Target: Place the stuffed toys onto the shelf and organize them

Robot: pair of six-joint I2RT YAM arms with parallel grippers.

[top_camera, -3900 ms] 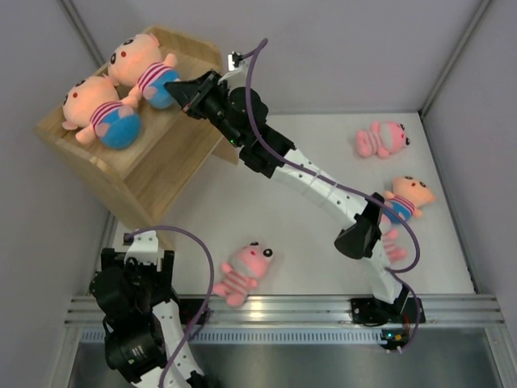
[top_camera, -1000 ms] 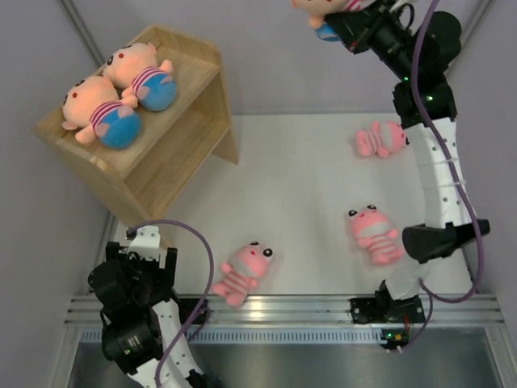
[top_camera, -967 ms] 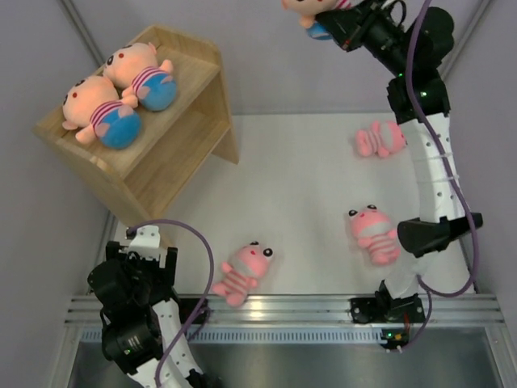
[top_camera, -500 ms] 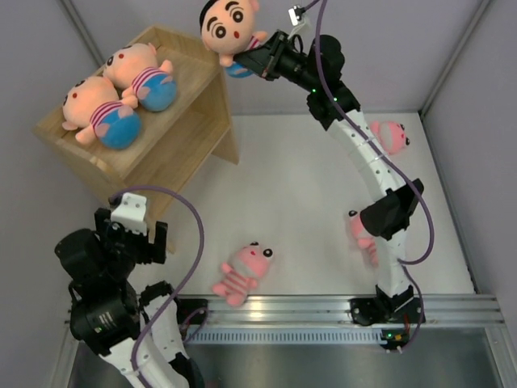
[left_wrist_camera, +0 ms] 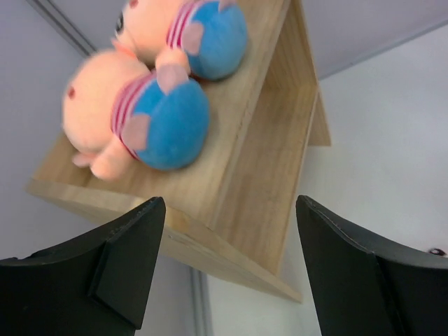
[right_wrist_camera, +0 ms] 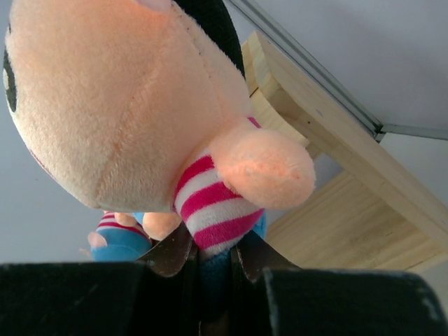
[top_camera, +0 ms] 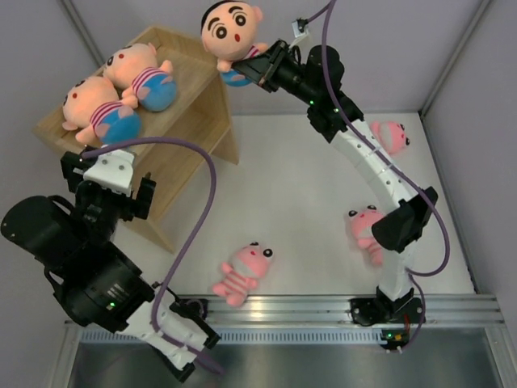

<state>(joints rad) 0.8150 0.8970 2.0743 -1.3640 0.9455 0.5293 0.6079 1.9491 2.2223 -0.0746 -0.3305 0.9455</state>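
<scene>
A black-haired boy doll (top_camera: 230, 31) hangs in the air just over the right end of the wooden shelf (top_camera: 187, 121), with my right gripper (top_camera: 257, 69) shut on its blue shorts. In the right wrist view the doll (right_wrist_camera: 126, 105) fills the frame, and the right gripper (right_wrist_camera: 213, 262) pinches its blue shorts. Two boy dolls (top_camera: 139, 71) (top_camera: 102, 111) lie side by side on the top tier. My left gripper (top_camera: 109, 184) is raised in front of the shelf. In its wrist view the left gripper (left_wrist_camera: 231, 204) is open and empty, facing the shelf (left_wrist_camera: 262, 175) and both dolls (left_wrist_camera: 143, 119).
Three pink striped animals lie on the white table: one near the front (top_camera: 242, 273), one (top_camera: 365, 230) partly behind the right arm, one at the back right (top_camera: 389, 136). Grey walls close in the table on the left, back and right.
My right arm has swung left with the boy doll, from the back right to over the shelf's right end. My left arm has risen from its base up in front of the shelf.
</scene>
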